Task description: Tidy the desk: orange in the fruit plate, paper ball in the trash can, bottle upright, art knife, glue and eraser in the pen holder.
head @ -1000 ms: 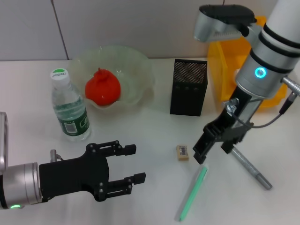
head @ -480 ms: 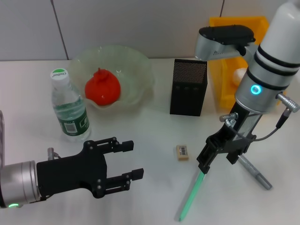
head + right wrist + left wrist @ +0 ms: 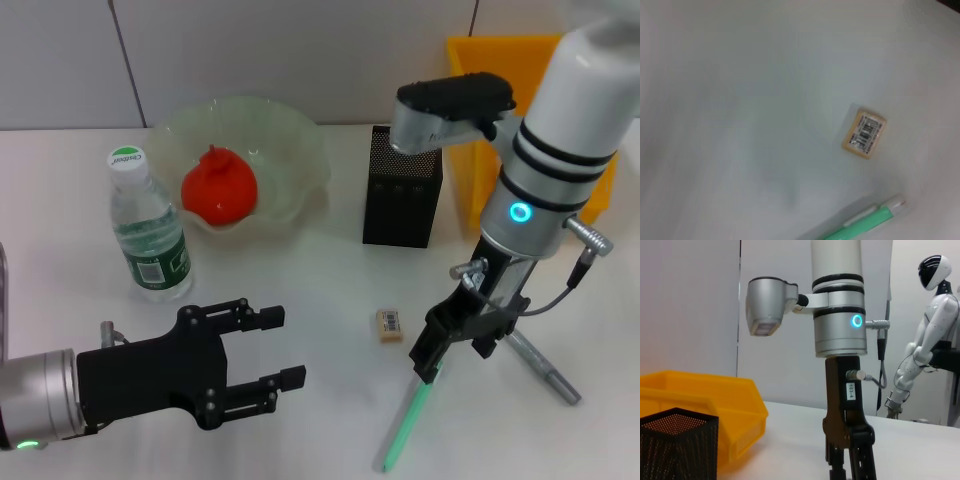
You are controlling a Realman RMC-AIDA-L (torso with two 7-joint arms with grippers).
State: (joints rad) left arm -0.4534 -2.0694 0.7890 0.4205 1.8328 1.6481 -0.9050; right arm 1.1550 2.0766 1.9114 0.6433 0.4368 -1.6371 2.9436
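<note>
Bright, even, diffuse overhead light, with only soft, faint shadows on the white desk (image 3: 300,290). Mild glare on the translucent fruit plate (image 3: 300,150). Sharp in head and left wrist views; soft, smeared blur across the right wrist view, eraser (image 3: 864,131) just legible.

Around the eraser (image 3: 389,324) the tabletop (image 3: 330,290) lies bare toward the bottle (image 3: 148,228) and toward the pen holder (image 3: 402,186), so a hand could pass there. Just beside the eraser, on its far side from the bottle, the right hand (image 3: 430,353) hangs over a green pen (image 3: 410,415). A grey pen (image 3: 538,358) lies beyond. The left hand (image 3: 245,360) fills the near side.
</note>
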